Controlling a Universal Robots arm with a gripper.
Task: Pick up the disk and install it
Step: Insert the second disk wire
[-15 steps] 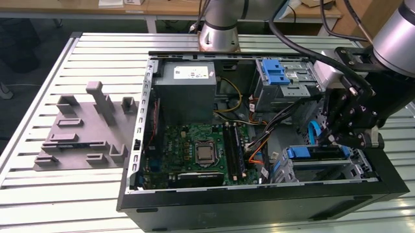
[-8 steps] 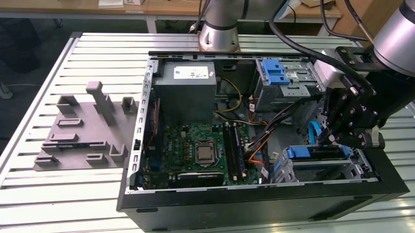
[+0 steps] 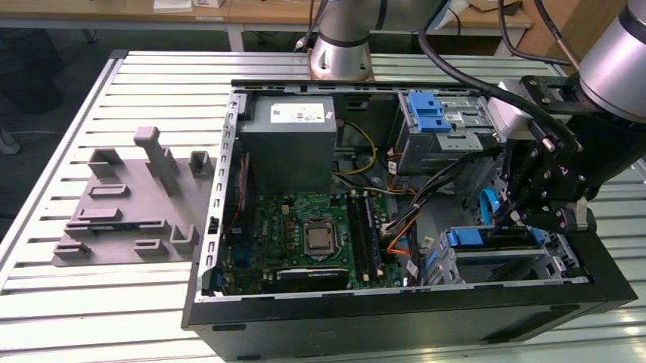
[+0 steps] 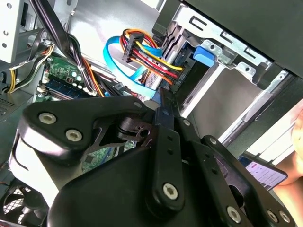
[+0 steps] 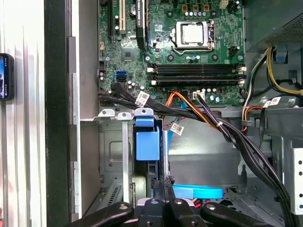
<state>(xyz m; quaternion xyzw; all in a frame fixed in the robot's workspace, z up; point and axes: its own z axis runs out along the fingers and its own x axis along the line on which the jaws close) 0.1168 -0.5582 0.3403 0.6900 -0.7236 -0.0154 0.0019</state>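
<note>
The disk sits on edge in the lower metal drive cage (image 3: 504, 261) of the open computer case, near the exterior view's right. Its blue end tab (image 3: 467, 238) faces the motherboard and shows in the first wrist view (image 5: 147, 142) (image 4: 206, 54). My gripper (image 3: 522, 221) hangs just above the disk's other end, inside the case. In the first wrist view the black fingertips (image 5: 166, 185) are pressed together at the disk's rear edge, shut with nothing seen between them. The second wrist view shows the gripper (image 4: 163, 101) pointing at the cable plugs behind the cage.
A blue flat cable (image 5: 199, 191) and a red-yellow wire bundle (image 4: 147, 56) lie close to the fingers. The grey power-supply box (image 3: 293, 144), the upper cage with a blue latch (image 3: 429, 113) and the motherboard (image 3: 313, 234) fill the case. A grey fixture (image 3: 131, 204) lies outside it. A phone (image 5: 4, 75) rests beside the case.
</note>
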